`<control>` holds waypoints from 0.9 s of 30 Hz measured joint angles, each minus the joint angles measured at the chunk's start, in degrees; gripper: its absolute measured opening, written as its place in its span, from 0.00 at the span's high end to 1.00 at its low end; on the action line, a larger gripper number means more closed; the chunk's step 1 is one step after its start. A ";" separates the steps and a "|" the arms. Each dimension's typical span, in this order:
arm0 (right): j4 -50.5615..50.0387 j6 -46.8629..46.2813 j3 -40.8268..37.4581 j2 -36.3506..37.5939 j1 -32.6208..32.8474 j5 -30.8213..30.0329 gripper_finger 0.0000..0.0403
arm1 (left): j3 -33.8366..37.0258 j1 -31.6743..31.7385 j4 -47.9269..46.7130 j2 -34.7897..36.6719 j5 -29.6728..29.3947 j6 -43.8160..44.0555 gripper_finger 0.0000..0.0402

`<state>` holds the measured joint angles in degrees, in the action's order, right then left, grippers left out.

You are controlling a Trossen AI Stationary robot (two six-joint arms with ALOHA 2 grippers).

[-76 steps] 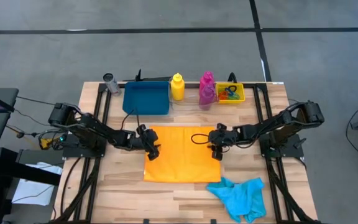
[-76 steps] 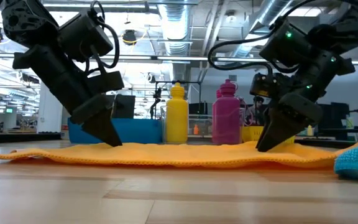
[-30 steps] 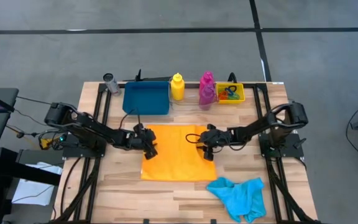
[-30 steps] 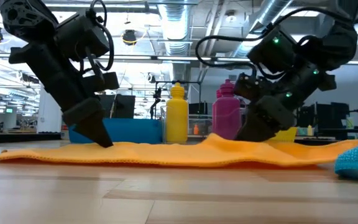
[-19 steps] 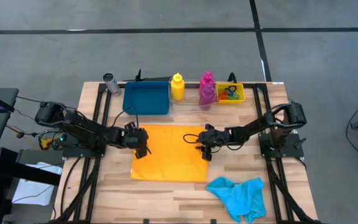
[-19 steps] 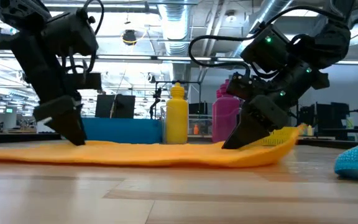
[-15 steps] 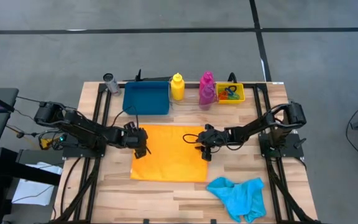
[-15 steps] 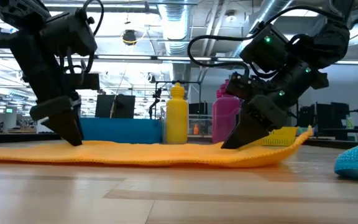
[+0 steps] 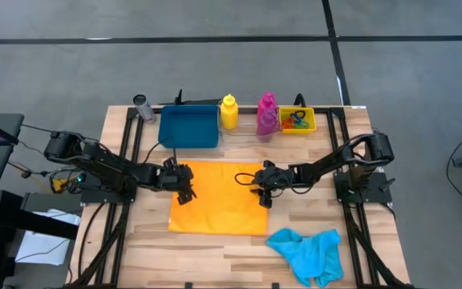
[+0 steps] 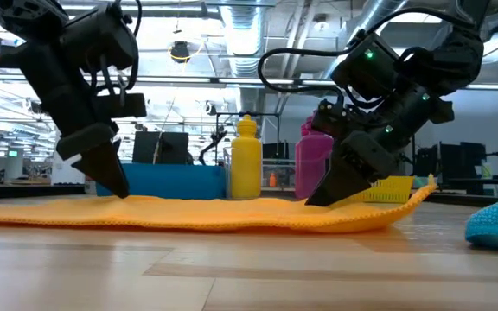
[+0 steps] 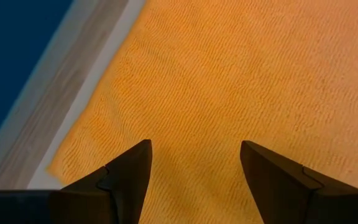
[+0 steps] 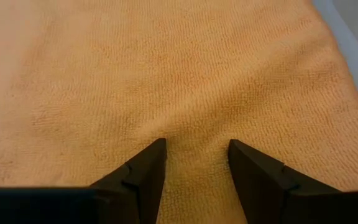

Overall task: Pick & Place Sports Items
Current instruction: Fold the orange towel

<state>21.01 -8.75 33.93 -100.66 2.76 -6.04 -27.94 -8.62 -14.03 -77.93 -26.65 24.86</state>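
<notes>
Orange cloth [image 9: 219, 207], flat, right edge curled up

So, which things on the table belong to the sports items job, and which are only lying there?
Belong to the job:
- orange cloth
- cyan cloth
- yellow bottle
- magenta bottle
- coloured rings

Only lying there:
- blue tray
- yellow bin
- grey cylinder
</notes>
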 joint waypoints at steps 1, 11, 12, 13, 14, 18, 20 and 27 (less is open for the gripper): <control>-0.04 -0.02 0.00 0.20 0.00 0.02 0.58 | -0.02 0.00 0.26 0.00 0.00 0.02 0.40; -0.41 0.35 -0.13 5.32 0.26 0.46 0.58 | -0.07 0.00 3.03 0.07 0.00 -0.13 0.40; -0.44 0.37 -0.13 5.87 0.26 0.66 0.58 | -0.07 0.00 3.34 0.07 0.00 -0.15 0.40; -0.41 0.37 -0.13 6.54 0.26 0.86 0.58 | -0.07 0.00 3.76 0.07 0.01 -0.15 0.40; -0.26 0.37 -0.13 7.26 0.26 0.88 0.58 | -0.09 0.00 4.32 0.07 0.02 -0.15 0.40; -0.01 0.47 -0.13 10.22 0.24 -1.64 0.58 | -0.09 0.00 8.27 0.09 0.50 -0.15 0.40; 0.04 1.73 -0.11 11.98 0.26 -5.40 0.58 | -0.13 0.00 10.45 0.09 0.61 -0.04 0.40; 0.35 2.82 -0.04 15.43 -2.25 -15.06 0.58 | -0.15 1.65 8.67 5.37 6.10 7.53 0.40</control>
<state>21.36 -5.93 33.89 -85.23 0.51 -21.10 -28.10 -6.97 -5.36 -72.56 -20.56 32.39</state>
